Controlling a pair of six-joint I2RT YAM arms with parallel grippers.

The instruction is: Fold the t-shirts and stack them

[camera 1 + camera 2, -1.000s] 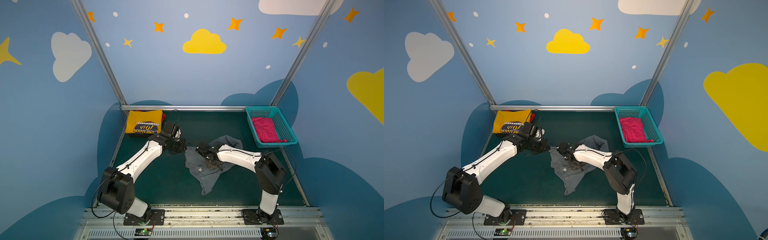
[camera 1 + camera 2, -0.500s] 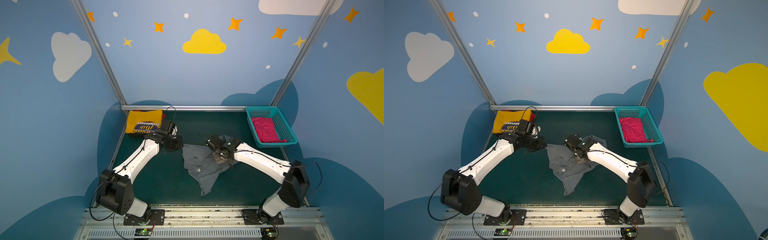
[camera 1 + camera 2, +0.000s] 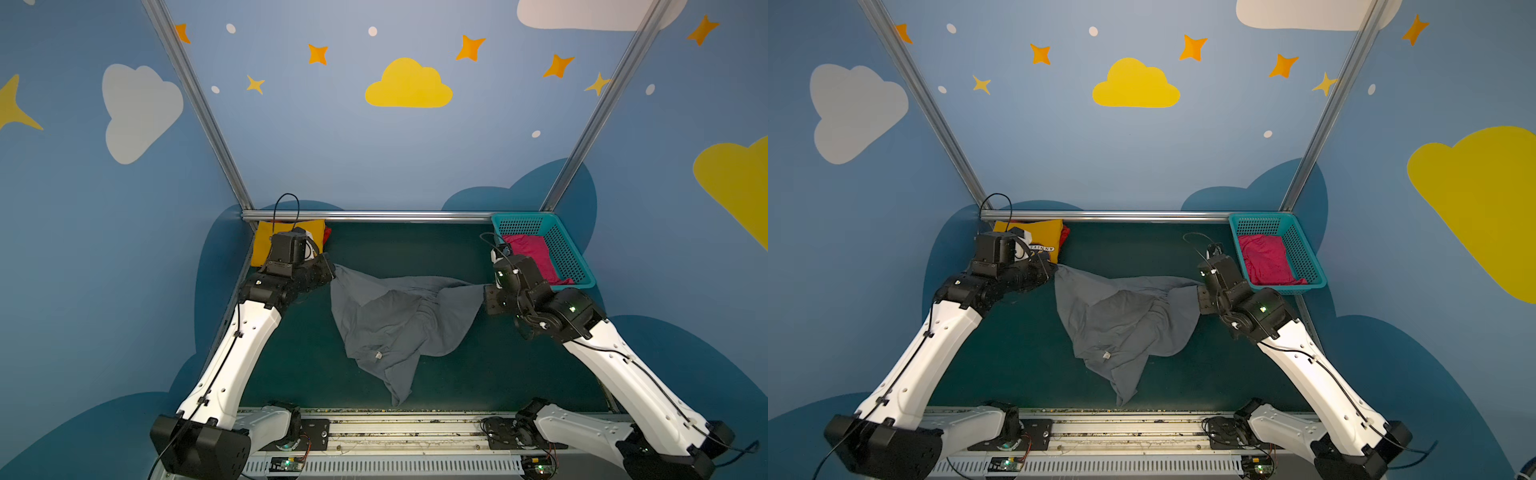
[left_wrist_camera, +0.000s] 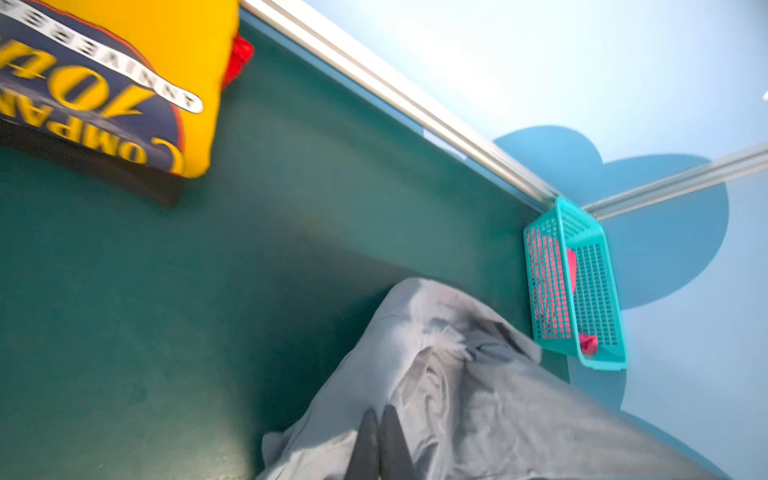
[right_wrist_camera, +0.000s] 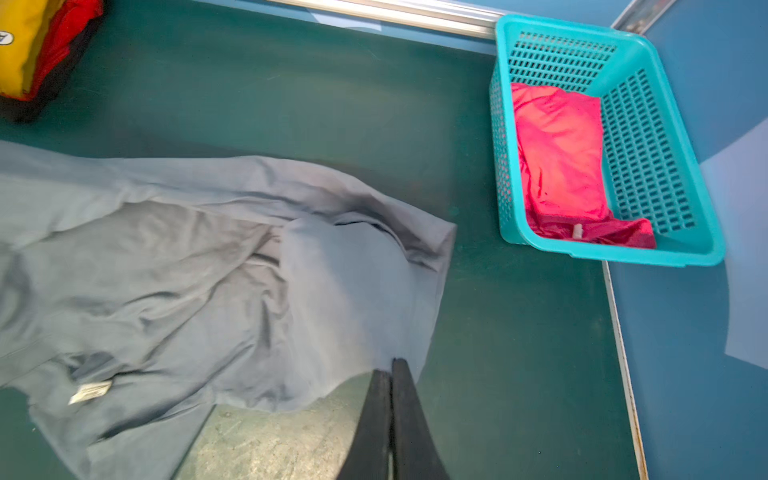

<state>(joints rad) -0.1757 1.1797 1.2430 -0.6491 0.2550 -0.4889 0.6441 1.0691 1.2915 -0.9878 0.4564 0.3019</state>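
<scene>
Here is the grey t-shirt [image 3: 386,324], right in the middle of the green bench [image 3: 436,249], strung out between 2 arms. Taking the far wall as 12 o'clock in both top views, the left end effector [image 3: 330,270] sits at about 10 o'clock from the shirt's middle, and its fingers are pressed together on a corner of the grey cloth. The left wrist view confirms it: the 2 dark fingers [image 4: 368,436] are clamped tight with fabric bunched around them.

Over at 3 o'clock, the right end effector [image 3: 486,291] pinches the opposite edge. In the right wrist view its tips [image 5: 390,374] meet right on the hem.

The upper edge runs taut from grip to grip, while the rest sags in wrinkles and trails to a point towards 6 o'clock. A small white tag [image 3: 378,355] shows on the lower part.

At the 11 o'clock corner lies the folded yellow t-shirt [image 3: 1044,232], print up, with a bit of red cloth [image 4: 239,54] peeking from beneath it. At 1 o'clock, the teal basket [image 3: 569,257] holds the pink t-shirt [image 3: 530,253], crumpled.
</scene>
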